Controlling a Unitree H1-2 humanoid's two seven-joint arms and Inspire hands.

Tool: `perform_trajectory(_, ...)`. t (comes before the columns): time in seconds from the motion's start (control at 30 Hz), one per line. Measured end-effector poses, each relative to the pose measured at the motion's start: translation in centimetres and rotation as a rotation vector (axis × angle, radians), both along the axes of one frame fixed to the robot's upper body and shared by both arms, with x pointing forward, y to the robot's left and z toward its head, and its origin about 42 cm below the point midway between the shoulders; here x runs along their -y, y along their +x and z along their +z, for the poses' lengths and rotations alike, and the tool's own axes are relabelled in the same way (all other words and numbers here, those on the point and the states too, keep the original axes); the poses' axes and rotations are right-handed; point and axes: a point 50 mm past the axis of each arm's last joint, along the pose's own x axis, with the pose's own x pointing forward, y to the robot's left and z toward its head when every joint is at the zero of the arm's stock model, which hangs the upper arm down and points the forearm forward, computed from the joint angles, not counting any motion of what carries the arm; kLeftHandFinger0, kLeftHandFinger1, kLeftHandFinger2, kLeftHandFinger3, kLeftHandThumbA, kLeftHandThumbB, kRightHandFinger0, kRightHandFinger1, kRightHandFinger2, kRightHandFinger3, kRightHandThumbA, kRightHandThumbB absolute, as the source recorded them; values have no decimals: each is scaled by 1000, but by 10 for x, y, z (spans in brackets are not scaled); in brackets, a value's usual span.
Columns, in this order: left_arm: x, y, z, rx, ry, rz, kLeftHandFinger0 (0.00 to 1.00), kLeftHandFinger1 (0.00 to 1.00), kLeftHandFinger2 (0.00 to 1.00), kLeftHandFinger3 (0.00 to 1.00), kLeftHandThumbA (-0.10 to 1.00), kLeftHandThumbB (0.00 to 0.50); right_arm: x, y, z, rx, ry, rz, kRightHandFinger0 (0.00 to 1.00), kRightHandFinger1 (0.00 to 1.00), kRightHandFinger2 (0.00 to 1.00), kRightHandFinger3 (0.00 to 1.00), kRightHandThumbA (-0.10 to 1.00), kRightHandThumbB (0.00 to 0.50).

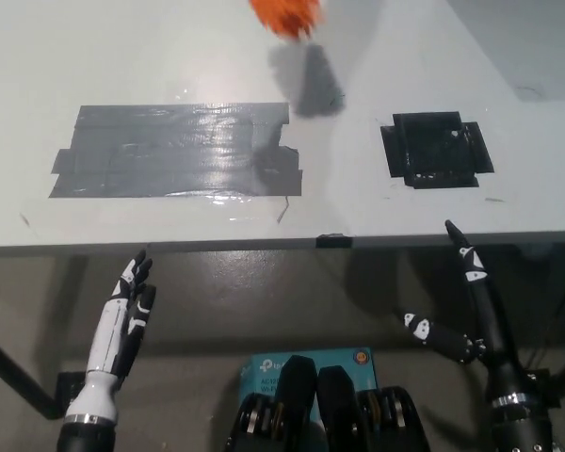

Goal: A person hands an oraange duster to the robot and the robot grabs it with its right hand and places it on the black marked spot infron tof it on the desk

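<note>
Orange duster (pixel 284 16) is poking in at 12 o'clock over the bench (pixel 358 202); black marked spot (pixel 436 150) is sitting bare. Both robot hands, left (pixel 122 325) and right (pixel 466 315), are hanging released below the edge.

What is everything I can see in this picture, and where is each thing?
Fluffy orange duster: one, orange, at the top edge above the desk, only partly in view; its holder is out of view.
Grey duct-tape patch: one, shiny grey, on the left half of the desk.
Black tape-marked square spot: one, black, on the right half of the desk, nothing on it.
White desk: one, white top, filling the upper half.
Teal box with orange dot: one, on the floor below the desk edge, partly hidden.
White left hand: one, lower left, below the desk edge, open, resting.
Black right hand: one, lower right, below the desk edge, open, fingers spread.
</note>
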Motion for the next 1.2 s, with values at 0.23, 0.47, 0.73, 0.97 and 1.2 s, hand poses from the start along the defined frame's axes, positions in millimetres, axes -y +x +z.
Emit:
perform_trajectory(0.23,1,-3,-3,-6,-11,-15,1000,1000,1000,1000,1000,167,9,-2,82,254,11,-29,1000,1000,1000,1000,1000,364)
perform_trajectory(0.47,3,-4,-4,-4,-12,-31,1000,1000,1000,1000,1000,175,7,26,177,456,-22,-32,1000,1000,1000,1000,1000,357)
perform_trajectory(0.73,6,-4,-4,-6,-9,-41,1000,1000,1000,1000,1000,174,-7,81,243,415,-76,-6,1000,1000,1000,1000,1000,368)
perform_trajectory(0.97,7,-4,-4,-8,-7,-47,1000,1000,1000,1000,1000,171,-27,149,266,217,-140,11,1000,1000,1000,1000,1000,403)
perform_trajectory(1.2,8,-3,-4,-12,-6,-48,1000,1000,1000,1000,1000,184,-45,208,260,-18,-218,13,1000,1000,1000,1000,1000,391)
